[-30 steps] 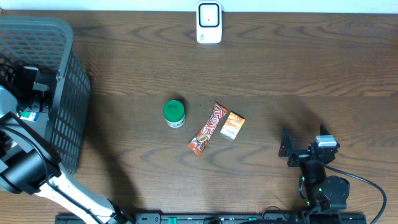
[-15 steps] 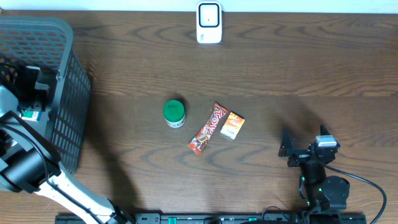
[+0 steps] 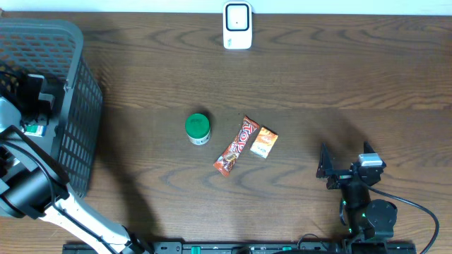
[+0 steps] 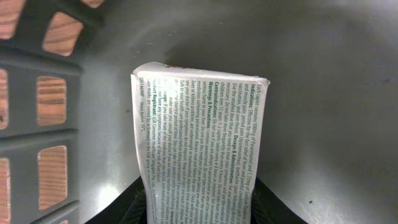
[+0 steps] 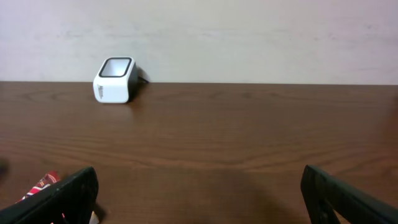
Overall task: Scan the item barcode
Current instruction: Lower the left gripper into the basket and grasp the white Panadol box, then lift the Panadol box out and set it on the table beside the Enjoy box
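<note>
A white carton with fine green and black print point(image 4: 199, 137) lies on the grey basket floor, in the lower middle of the left wrist view. My left gripper point(image 4: 200, 208) is down inside the basket point(image 3: 79, 106), and its black fingers point(image 4: 134, 208) press against both long sides of the carton, shut on it. No barcode shows on the visible face. The white scanner point(image 3: 237, 25) stands at the table's far edge, also seen in the right wrist view as the scanner point(image 5: 115, 79). My right gripper point(image 3: 345, 161) rests near the front right, wide open and holding nothing point(image 5: 199, 193).
On the wooden table between basket and right arm sit a green-lidded jar point(image 3: 198, 128), a red-orange candy bar point(image 3: 235, 146) and a small orange box point(image 3: 264, 142). The basket's slotted wall point(image 4: 53, 99) rises close on the carton's left.
The left gripper's jaws have closed in on the carton inside the basket. From overhead nothing else has shifted, and the right arm is still.
</note>
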